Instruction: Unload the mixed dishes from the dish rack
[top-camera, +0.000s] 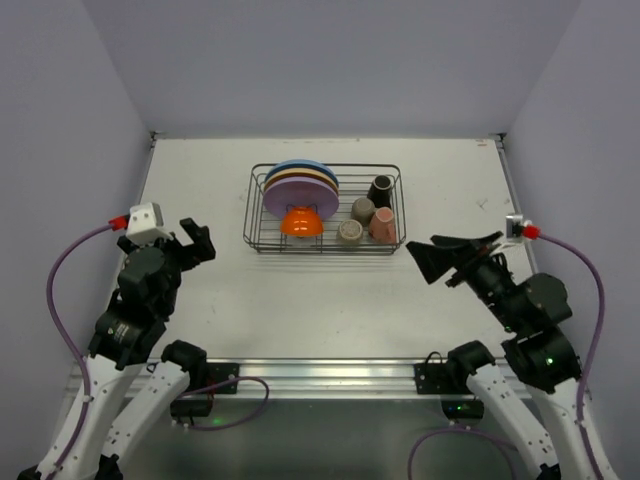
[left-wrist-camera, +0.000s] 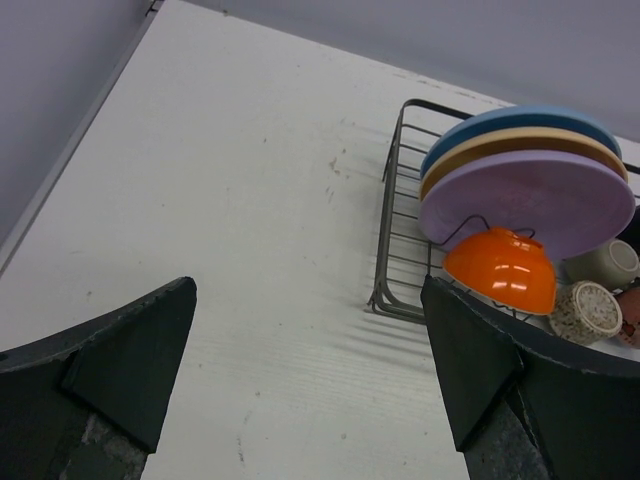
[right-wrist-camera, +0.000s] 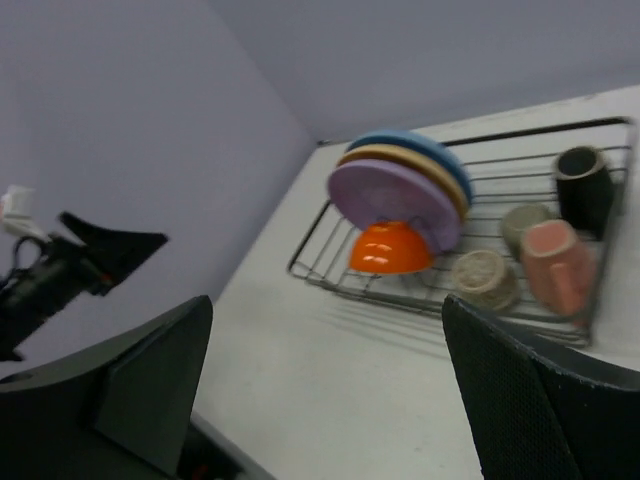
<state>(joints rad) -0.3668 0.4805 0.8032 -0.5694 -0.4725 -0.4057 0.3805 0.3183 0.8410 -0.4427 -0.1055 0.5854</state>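
Presently, the left claw (top-camera: 192, 243) and right claw (top-camera: 447, 253) both hover above the near worktop (top-camera: 320, 300), jaws spread wide, holding and touching nothing. The dish rack (top-camera: 322, 250) sits farther back, between the two claws and well apart from both. At its front lie the orange bowl (top-camera: 301, 223), beige cup (top-camera: 350, 232) and pink cup (top-camera: 383, 226). Behind them are the olive-grey cup (top-camera: 363, 209) and dark cup (top-camera: 380, 190). The plates (top-camera: 300, 186) stand on edge at the left, purple foremost and blue rearmost.

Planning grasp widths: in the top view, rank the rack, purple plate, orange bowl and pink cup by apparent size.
Largest first:
rack
purple plate
orange bowl
pink cup
Similar camera distance, so the ranking holds.
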